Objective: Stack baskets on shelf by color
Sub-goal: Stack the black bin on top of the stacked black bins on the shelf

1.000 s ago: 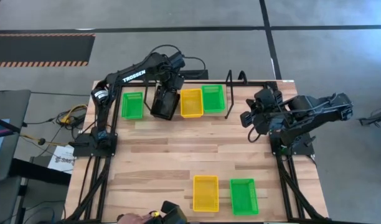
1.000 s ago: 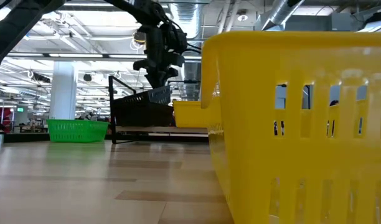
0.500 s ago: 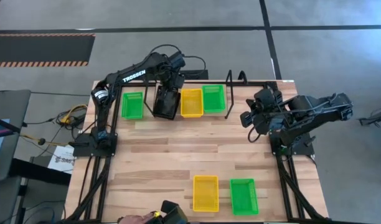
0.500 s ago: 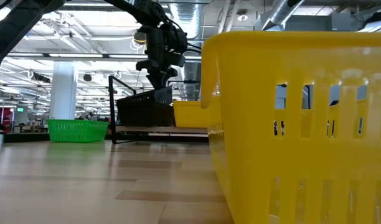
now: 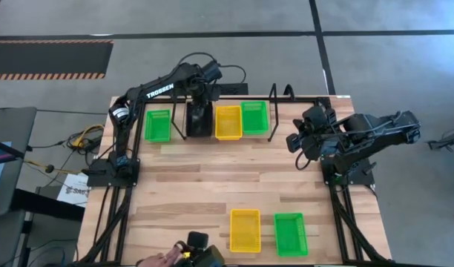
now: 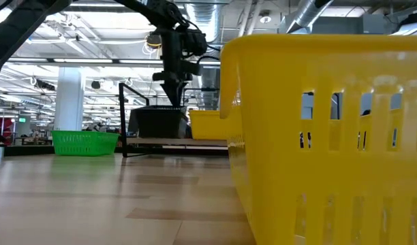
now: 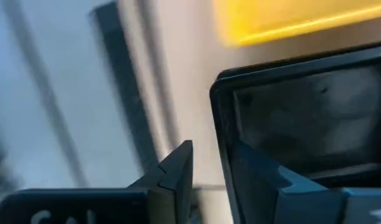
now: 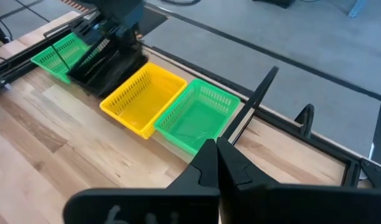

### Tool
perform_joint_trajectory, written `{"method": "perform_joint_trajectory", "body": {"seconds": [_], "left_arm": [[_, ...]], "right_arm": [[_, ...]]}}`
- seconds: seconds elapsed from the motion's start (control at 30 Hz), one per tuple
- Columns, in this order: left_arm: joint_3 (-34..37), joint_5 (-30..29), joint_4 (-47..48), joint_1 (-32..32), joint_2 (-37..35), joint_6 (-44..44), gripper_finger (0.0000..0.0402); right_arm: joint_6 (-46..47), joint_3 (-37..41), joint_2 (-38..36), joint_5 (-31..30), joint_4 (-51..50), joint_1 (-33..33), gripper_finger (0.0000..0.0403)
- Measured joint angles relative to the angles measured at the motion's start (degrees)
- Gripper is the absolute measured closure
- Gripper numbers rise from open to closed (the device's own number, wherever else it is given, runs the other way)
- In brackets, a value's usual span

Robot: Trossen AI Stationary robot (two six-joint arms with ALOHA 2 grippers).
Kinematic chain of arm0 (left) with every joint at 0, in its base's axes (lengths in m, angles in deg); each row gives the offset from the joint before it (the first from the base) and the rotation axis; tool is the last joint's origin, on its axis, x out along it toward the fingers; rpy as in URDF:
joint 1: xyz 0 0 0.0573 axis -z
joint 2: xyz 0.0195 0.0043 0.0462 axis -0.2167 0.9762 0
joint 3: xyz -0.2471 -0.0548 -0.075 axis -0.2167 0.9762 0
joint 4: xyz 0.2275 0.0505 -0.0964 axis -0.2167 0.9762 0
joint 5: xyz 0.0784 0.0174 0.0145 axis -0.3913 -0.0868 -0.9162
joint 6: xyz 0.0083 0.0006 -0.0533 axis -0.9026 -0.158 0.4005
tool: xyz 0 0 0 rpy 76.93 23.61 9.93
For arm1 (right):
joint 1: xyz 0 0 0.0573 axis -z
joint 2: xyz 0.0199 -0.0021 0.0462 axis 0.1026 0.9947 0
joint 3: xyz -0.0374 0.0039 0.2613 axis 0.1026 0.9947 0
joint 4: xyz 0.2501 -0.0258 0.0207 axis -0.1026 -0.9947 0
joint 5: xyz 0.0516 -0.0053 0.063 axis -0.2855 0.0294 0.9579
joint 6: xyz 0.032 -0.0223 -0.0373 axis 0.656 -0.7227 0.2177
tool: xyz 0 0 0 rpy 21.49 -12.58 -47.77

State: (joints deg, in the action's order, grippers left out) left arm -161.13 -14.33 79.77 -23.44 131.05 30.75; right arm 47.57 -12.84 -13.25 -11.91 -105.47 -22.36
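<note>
Placing black basket [image 5: 199, 121] on shelf [image 5: 212, 141] beside yellow basket [image 5: 228, 122]. Left hand [image 7: 209, 171] released, straddling rim; right hand [image 8: 216, 163] clenched, idle. Next: lift clear, fetch another.

A person's hand [image 5: 154, 259] reaches in at the counter's [image 5: 212, 178] near edge. Cables [image 5: 75, 141] and a paper sheet [image 5: 73, 191] lie on the floor beside the counter.
</note>
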Motion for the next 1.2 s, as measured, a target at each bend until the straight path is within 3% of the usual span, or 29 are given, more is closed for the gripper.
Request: {"method": "perform_joint_trajectory", "body": {"seconds": [0.1, 0.17, 0.47, 0.63, 0.83, 1.0, 1.2], "left_arm": [[-1.1, -5.41, 0.33, -0.06, -0.08, 2.35, 0.03], [-3.38, -5.05, 0.83, -0.06, -0.14, 3.4, 0.03], [-13.08, 12.62, 5.63, 1.03, -0.32, 7.21, 0.0299], [-12.86, 16.3, 6.98, 1.32, -0.26, 10.36, 0.03], [-8.46, 6.96, 1.34, 0.33, -0.07, 12.73, 0.0321], [-4.74, -2.14, -0.05, -1.51, -0.04, 19.94, 0.0382], [-2.1, -0.37, -1.61, -4.05, -0.03, 27.57, 0.04]], "right_arm": [[-0.02, 0.0, 0.0, 0.23, 0.02, 0.0, 0.04], [-0.02, 0.0, 0.0, 0.23, -0.02, 0.0, 0.04], [-1.5, 0.0, 0.0, 1.26, -0.63, 0.0, 0.04], [-1.53, 0.0, 0.0, 1.72, -1.45, 0.0, 0.04], [-1.56, 0.0, -0.02, 2.27, -2.42, 0.0, 0.04], [-1.64, 0.0, -0.02, 3.32, -2.41, 0.0, 0.04], [-1.64, 0.0, -0.02, 3.34, -2.36, 0.0, 0.04]]}}
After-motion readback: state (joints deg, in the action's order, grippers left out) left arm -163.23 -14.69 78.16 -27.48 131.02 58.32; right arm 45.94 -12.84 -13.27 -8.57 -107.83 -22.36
